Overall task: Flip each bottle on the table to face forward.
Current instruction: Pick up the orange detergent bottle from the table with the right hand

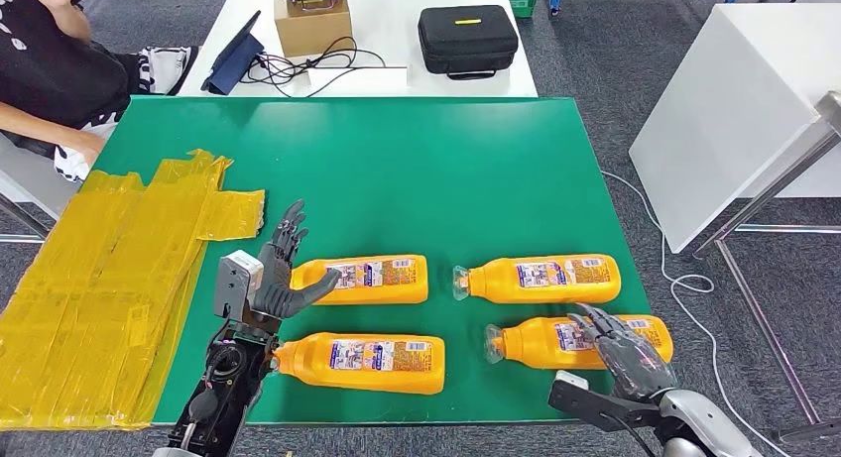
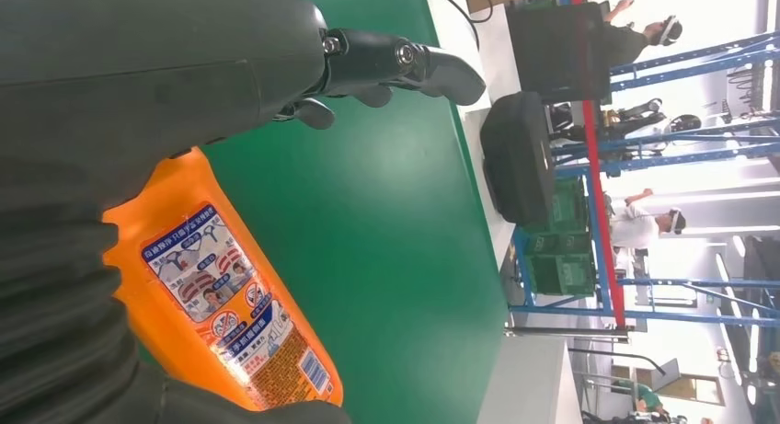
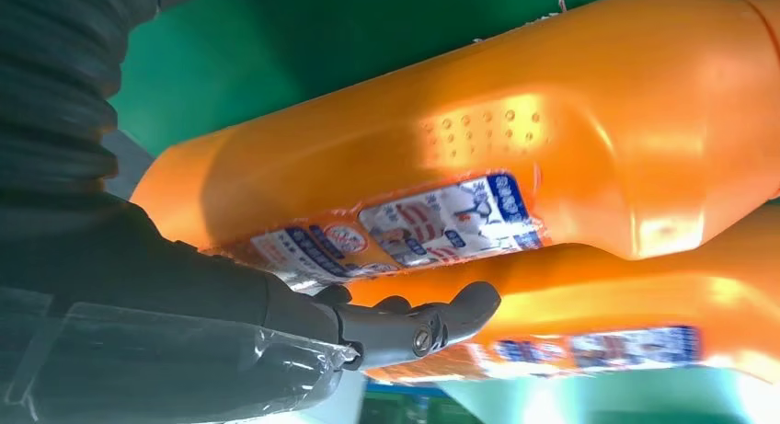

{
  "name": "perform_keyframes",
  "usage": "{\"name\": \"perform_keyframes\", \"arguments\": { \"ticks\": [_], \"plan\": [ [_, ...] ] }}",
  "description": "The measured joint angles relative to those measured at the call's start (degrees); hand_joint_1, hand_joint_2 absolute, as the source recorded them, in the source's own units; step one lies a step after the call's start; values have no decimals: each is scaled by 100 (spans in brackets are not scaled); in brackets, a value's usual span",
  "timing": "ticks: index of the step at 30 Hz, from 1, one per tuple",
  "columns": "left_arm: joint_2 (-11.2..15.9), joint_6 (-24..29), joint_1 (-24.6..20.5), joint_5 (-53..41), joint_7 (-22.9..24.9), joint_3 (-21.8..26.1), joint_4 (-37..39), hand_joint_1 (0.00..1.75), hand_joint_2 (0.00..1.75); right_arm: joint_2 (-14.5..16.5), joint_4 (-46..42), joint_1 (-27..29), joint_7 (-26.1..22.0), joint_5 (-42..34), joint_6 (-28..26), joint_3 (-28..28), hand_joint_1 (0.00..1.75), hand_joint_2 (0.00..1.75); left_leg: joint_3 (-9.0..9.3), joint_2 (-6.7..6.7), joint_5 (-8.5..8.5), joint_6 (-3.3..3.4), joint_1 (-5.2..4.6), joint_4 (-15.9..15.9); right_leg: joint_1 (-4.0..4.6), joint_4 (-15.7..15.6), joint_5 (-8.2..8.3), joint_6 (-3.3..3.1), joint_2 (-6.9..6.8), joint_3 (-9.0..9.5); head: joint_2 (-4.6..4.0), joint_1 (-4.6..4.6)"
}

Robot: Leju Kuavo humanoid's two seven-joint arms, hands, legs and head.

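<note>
While four orange bottles lie on the green table [image 1: 417,160], the right hand closes in.
Left hand [image 1: 283,279], fingers spread and empty, hovers above the 9 o'clock bottle [image 1: 372,279]; right hand [image 1: 625,353] rests on the 4 o'clock bottle [image 1: 555,340], grip unclear; next, clasp and roll.

White table [image 1: 516,65] beyond the green surface: black zipped case [image 1: 467,39] toward its right end, cardboard box [image 1: 311,23] left of the case, dark tablet [image 1: 234,57] propped at its left edge, cables [image 1: 298,64] between. Seated person [image 1: 55,70] left of it.
</note>
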Motion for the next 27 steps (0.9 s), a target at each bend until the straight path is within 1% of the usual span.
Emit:
{"name": "perform_keyframes", "arguments": {
  "ticks": [8, 16, 21, 27],
  "plan": [
    [0, 11, -24, 7, 1, 0, 71, 0, 175, -10, 80, 0, 148, 183, -114, -149, 0, 175, -1, 0, 0, 0, 0, 0, 0, 1, 0, 0, 0, 0, 0, -1],
    [-1, 24, -31, 7, 1, 0, 134, 0, 175, 6, 181, -14, 192, 313, -184, -211, 0, 175, -2, 0, 0, 0, 0, 0, 0, 1, 0, 0, 0, -1, 0, -1],
    [-2, 30, -40, 0, -7, 6, 195, 0, 175, 105, 219, -76, 208, 473, -455, -305, 0, 175, -2, 1, 0, 0, 0, 0, 0, 1, 0, 0, 0, -1, 0, -2],
    [-7, 45, -45, -9, -32, 16, 265, 0, 175, 240, 216, -157, 208, 563, -572, -412, 0, 175, -3, 0, 1, 0, 0, 0, 0, 1, 0, 0, 0, -1, 0, -1]
  ]
}}
